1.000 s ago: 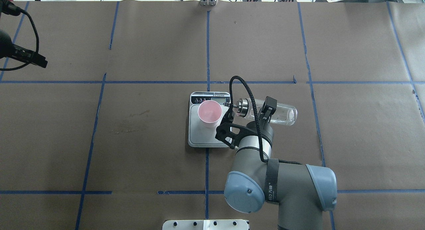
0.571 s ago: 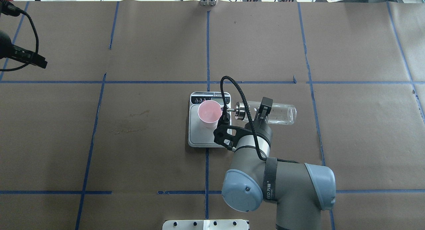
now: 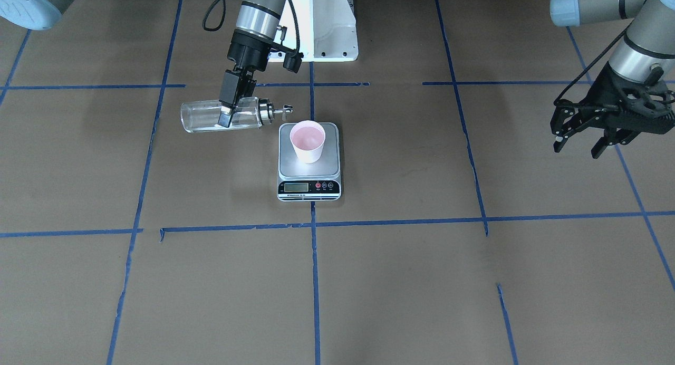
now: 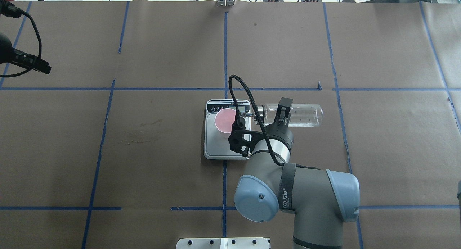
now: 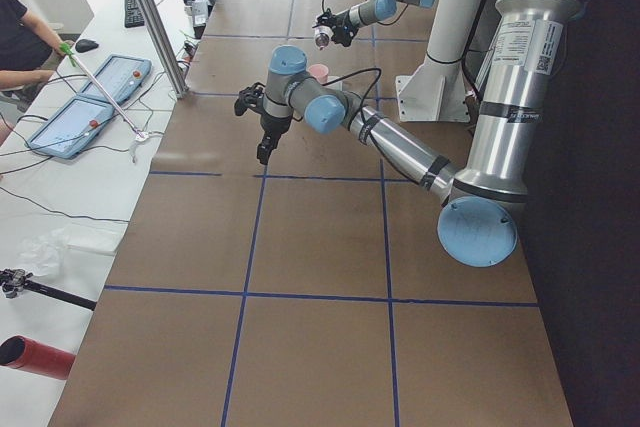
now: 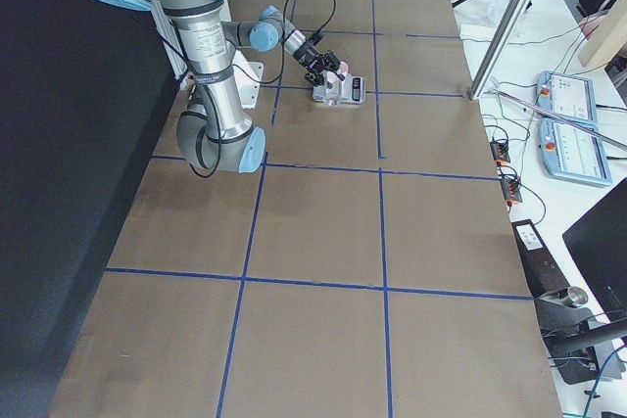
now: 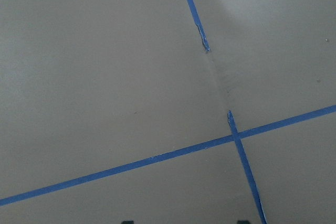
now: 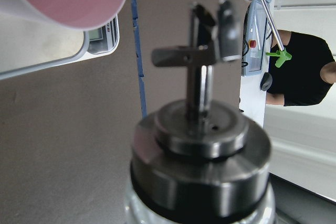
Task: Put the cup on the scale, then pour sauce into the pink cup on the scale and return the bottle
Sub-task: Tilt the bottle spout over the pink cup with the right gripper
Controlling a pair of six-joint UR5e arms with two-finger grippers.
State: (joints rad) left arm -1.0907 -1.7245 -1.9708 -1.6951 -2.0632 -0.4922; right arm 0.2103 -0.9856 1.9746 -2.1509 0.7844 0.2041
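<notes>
Right gripper pinches the bottle across its glass body and holds it level on its side above the table, which is covered in brown paper gridded with blue tape. Ahead of the fingers the spout points at the cup, its tip near the rim. The cup stands upright on the scale, just past the spout. An operator in black sits at a bench beyond the table's edge. The right arm reaches in beside the white plate, wrist turned down. Well apart, past the scale, the left gripper hangs over the paper with fingers spread.
</notes>
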